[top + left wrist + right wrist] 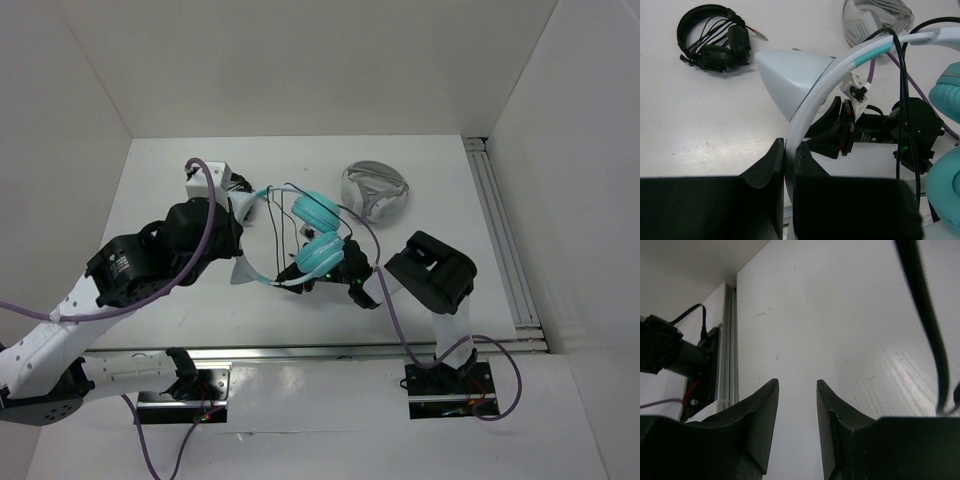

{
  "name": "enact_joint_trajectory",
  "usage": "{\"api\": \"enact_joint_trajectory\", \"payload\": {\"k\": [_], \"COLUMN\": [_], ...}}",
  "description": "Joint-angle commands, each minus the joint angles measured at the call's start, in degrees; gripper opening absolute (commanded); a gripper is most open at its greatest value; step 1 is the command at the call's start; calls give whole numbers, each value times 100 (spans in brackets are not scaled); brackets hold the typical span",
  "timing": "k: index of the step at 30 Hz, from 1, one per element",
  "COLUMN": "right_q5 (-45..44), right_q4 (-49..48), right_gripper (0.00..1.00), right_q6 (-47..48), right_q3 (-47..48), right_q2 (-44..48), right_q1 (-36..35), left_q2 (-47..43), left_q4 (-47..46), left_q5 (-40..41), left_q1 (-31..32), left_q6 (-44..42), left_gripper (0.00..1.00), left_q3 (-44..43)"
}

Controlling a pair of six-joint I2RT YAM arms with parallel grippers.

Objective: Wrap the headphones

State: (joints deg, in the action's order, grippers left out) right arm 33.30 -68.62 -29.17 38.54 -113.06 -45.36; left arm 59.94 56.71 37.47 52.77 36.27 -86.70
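On white table [250, 322], headphones [316, 212], white walls [300, 60] around, seemingly metal rail [505, 240].

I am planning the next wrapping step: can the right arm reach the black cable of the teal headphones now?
Probably yes. The right fingers stand open with nothing between them, and the black cable runs close beside them, unobstructed. The left fingers clamp only the headband, not the cable.

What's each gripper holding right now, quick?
Left gripper: closed on the headband of the teal headphones.
Right gripper: open, holding nothing.
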Motion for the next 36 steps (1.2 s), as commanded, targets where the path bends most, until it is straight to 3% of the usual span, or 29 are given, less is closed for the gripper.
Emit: {"api": "enact_joint_trajectory", "payload": {"k": [1, 6, 16, 19, 22, 36], "right_q5": [-742, -1325, -3083, -3382, -3584, -4236], "right_q4": [-725, 57, 2166, 2326, 2327, 1589], "right_gripper": [44, 53, 56, 59, 70, 77], "right_q6": [121, 587, 1808, 1932, 1994, 1774], "right_q3": [66, -84, -541, -541, -541, -75], "right_q2": [257, 766, 2225, 2305, 2236, 1365], "right_q1": [36, -25, -1237, -1440, -1502, -474], "left_q2": [-123, -123, 44, 44, 44, -9], "left_q4": [-362, -309, -309, -257, -204, -46], "left_q5": [137, 85, 32, 32, 32, 32], "left_q1": [22, 22, 22, 22, 22, 22], "left_q6": [284, 284, 337, 337, 337, 337], "left_gripper": [0, 0, 0, 0, 0, 0], "left_q3": [-435, -541, -647, -708, -761, -814]}}
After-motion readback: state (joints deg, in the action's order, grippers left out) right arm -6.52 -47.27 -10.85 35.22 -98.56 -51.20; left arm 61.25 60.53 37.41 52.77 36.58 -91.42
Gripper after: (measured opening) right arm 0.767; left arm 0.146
